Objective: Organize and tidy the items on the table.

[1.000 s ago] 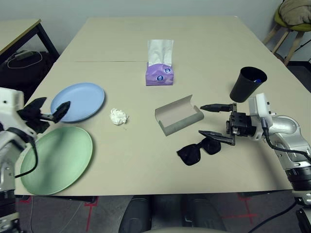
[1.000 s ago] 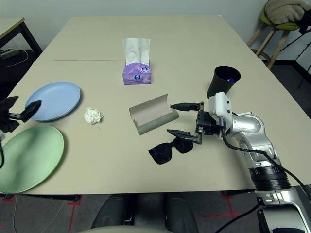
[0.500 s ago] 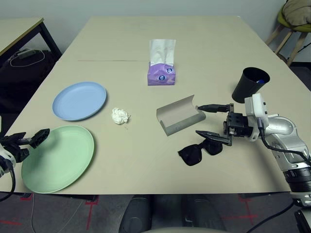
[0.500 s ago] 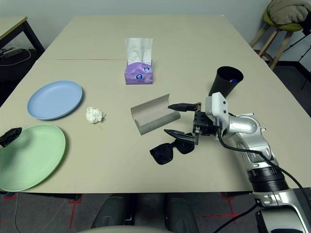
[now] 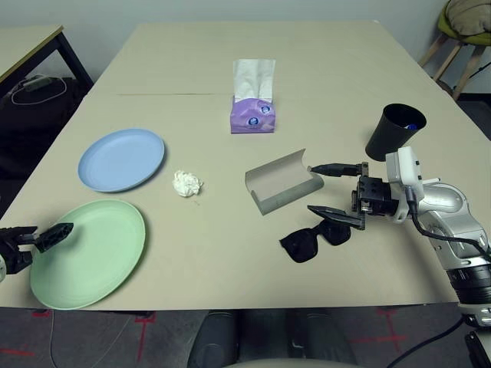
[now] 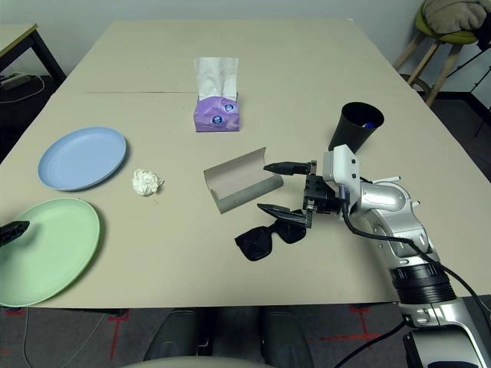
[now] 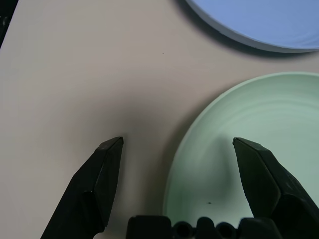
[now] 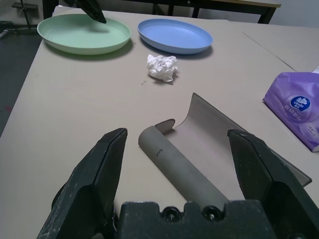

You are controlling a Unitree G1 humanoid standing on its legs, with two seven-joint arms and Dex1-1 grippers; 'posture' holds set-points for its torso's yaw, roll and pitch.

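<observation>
Lowered slightly toward the near left, the left gripper point(image 7: 178, 138) spreads its jaws across the rim of the green plate point(image 7: 239, 149), likely light, stiff and slippery, best pinched there. Right gripper point(image 5: 336, 190), also spread, is beside the open glasses case point(image 5: 282, 182).

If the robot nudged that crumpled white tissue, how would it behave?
The crumpled tissue would probably feel very light for its size, being just thin, loosely wadded paper. Its creased, airy folds suggest it would squash softly between fingers rather than resist. Its lumpy, roughly round shape might let it tumble a little, though it would more likely skid than roll smoothly.
</observation>
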